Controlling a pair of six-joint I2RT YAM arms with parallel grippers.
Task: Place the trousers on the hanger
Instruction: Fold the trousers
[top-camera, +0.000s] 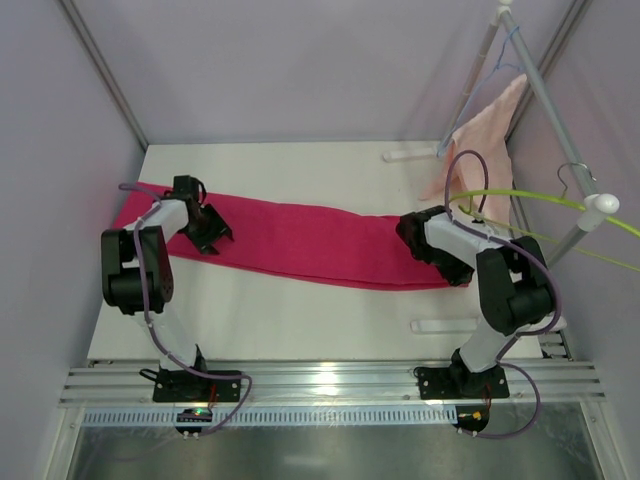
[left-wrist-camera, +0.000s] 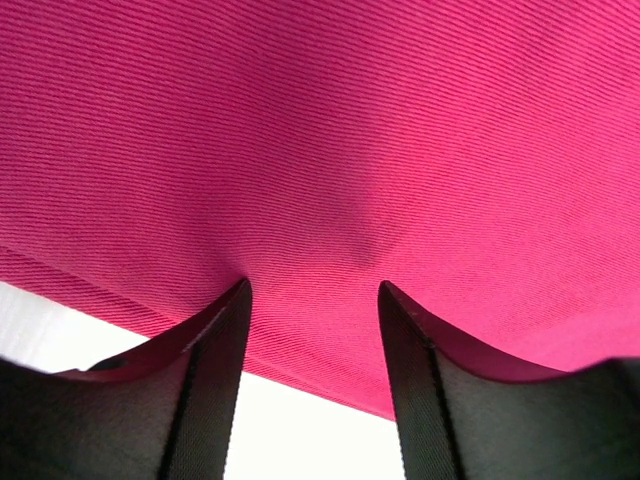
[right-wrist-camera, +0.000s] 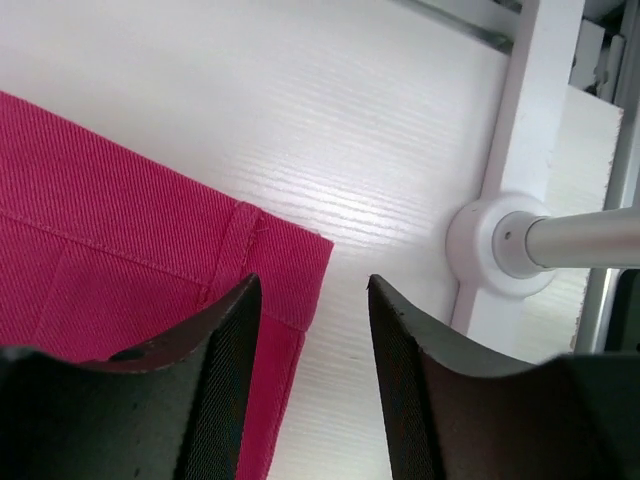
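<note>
A white bench (top-camera: 300, 325) stands in a booth of pale lilac walls (top-camera: 280, 70) framed by grey metal posts (top-camera: 100, 64). Ribbed aluminium rails (top-camera: 330, 388) line its near edge. At right, a silver pole (right-wrist-camera: 590, 235) sits in a round white socket (right-wrist-camera: 480, 245).

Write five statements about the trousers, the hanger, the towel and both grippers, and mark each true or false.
1. The trousers lie stretched across the table. True.
2. The lime-green hanger lies on the table beside the trousers. False: it hangs at the right by the rail, with none of the trousers on it.
3. The left gripper is open over the trousers. True.
4. The right gripper is shut on the cloth. False: its jaws stand apart over the corner of the trousers' right end.
5. The pale pink towel is spread over the trousers. False: it hangs at the back right, off the trousers.
</note>
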